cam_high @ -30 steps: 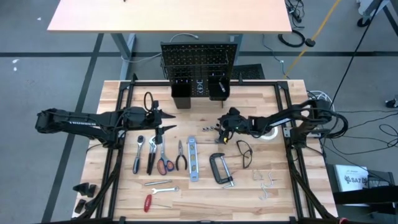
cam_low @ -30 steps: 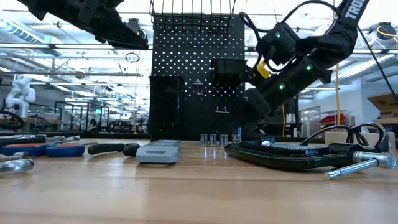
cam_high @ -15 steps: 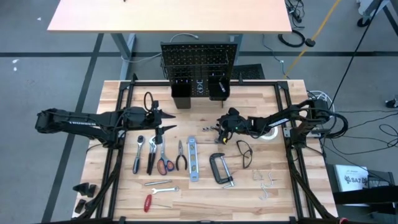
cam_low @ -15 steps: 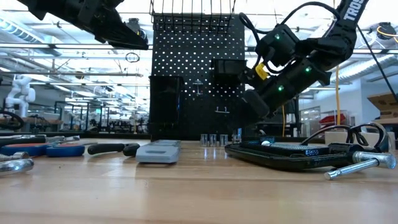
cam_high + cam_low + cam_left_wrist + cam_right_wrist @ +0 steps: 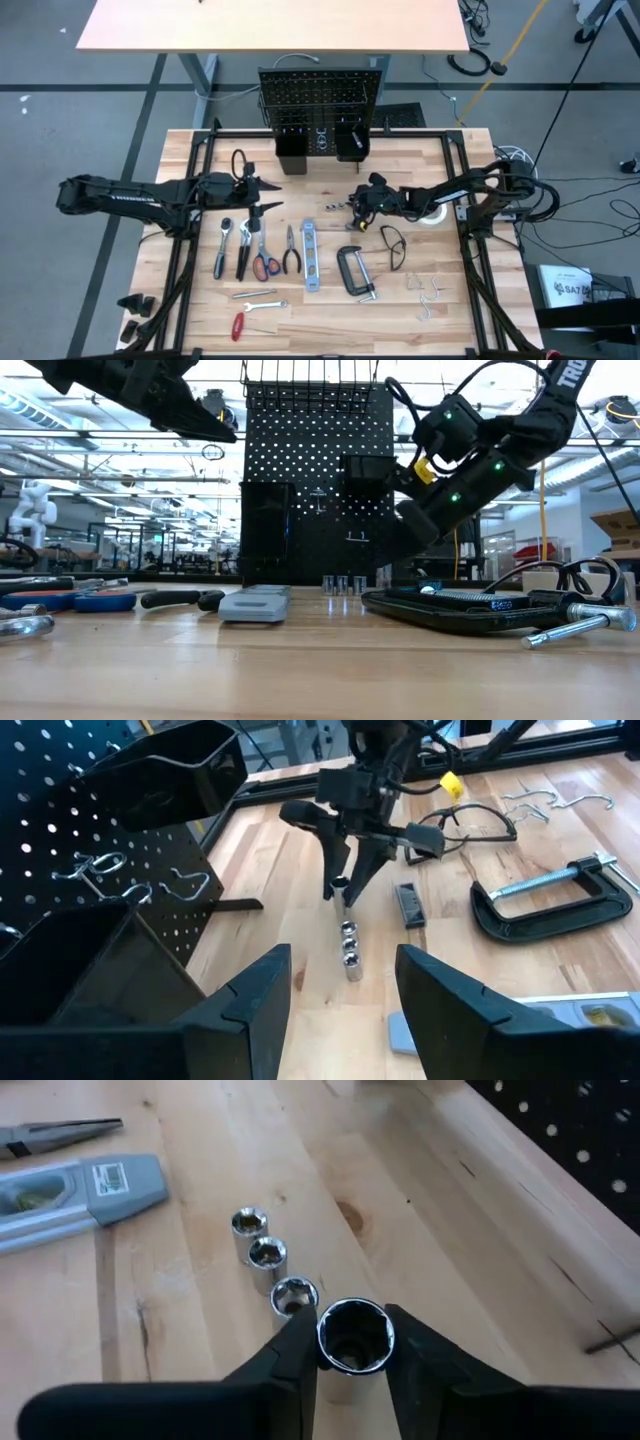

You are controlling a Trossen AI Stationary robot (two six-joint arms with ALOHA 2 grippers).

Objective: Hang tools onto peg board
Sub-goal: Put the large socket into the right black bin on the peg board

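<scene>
Four chrome sockets stand in a row on the table; three of them (image 5: 267,1255) stand free on their bases. My right gripper (image 5: 352,1342) is shut on the fourth socket (image 5: 355,1337), in front of the peg board (image 5: 320,100); the left wrist view shows it too (image 5: 345,892). My left gripper (image 5: 340,1005) hovers open above the table's left half (image 5: 262,197), holding nothing. The other tools lie flat on the table: scissors (image 5: 263,258), level (image 5: 310,255), C-clamp (image 5: 355,272), glasses (image 5: 393,247). My right gripper pinches the end socket's round wall (image 5: 326,1342) between its two fingers, one on each side. The fingers slant down at it from the table's right side. The socket stands upright with its open mouth up; in the low view its base (image 5: 381,582) seems to rest on the table.
The peg board carries two black bins (image 5: 291,150) and small hooks. A ratchet (image 5: 221,247), pliers (image 5: 291,250), a wrench (image 5: 258,303) and a red screwdriver (image 5: 240,325) lie at the near left, loose metal hooks (image 5: 428,295) near right, and a tape roll (image 5: 435,215) under the right arm.
My right gripper has kept its place over the sockets and drawn its fingers together around the end socket. The left arm has kept still.
</scene>
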